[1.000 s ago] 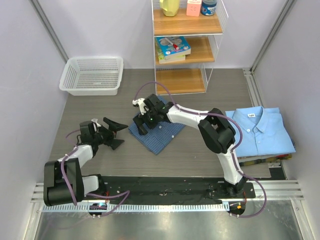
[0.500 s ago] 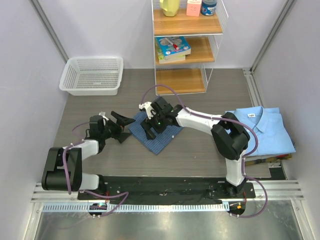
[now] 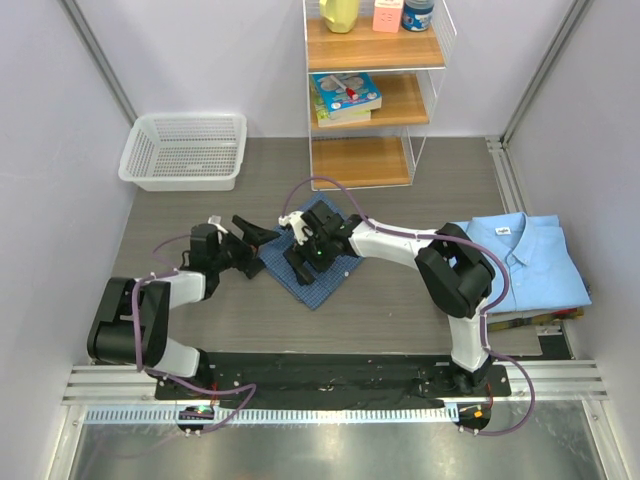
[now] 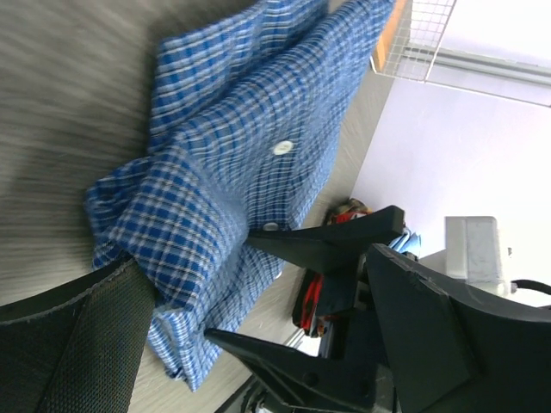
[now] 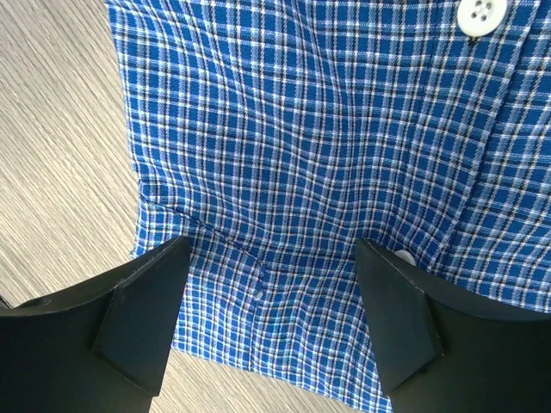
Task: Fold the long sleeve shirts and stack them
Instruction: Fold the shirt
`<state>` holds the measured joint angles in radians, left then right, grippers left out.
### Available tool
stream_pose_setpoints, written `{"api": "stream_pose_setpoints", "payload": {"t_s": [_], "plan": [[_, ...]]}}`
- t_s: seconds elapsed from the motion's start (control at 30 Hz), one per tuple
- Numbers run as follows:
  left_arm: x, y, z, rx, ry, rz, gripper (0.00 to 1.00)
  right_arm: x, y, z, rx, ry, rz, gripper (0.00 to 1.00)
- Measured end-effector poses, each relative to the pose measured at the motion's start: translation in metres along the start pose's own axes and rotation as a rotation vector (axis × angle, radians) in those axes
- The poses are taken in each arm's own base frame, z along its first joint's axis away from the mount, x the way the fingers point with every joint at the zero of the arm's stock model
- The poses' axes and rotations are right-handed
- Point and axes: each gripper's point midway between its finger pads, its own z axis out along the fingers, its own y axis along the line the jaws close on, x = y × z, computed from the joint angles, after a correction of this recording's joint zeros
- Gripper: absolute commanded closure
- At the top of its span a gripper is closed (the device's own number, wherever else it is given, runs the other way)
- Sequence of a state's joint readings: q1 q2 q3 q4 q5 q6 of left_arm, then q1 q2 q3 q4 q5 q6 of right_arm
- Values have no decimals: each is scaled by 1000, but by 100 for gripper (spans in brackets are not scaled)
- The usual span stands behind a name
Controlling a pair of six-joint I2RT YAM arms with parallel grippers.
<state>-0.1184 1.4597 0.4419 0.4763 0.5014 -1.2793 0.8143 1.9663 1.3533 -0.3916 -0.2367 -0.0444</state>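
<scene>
**Both pincers spread wide at the checked shirt, neither holding it**

The dark blue checked shirt lies folded into a small square on the grey table, just left of the centre of the overhead view. The right gripper is directly above it. In the right wrist view its two fingers stand far apart over the cloth, near the shirt's lower edge, with flat checked fabric and a white button visible between and beyond them. They are not closed on anything.

The left gripper reaches in from the left and sits at the shirt's left edge, its fingers also fully spread. In the left wrist view a folded corner of the shirt lies just beside one finger, but whether the two touch cannot be told. It grips nothing.

The plain light blue shirt lies folded at the right edge of the overhead view, well apart from the checked one. A white mesh basket sits at the upper left, and a wooden shelf stands at top centre.
</scene>
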Motion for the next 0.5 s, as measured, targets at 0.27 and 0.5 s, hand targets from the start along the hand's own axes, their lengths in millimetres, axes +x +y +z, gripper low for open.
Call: {"api": "stream_pose_setpoints", "payload": {"t_s": [0.27,0.5], "plan": [[-26,-7,0,3,-88,39,0,1,-3,2,17,1,-1,17],[-81,23,-23,-152,-233,117,8,1,-4,2,24,1,-9,17]]}}
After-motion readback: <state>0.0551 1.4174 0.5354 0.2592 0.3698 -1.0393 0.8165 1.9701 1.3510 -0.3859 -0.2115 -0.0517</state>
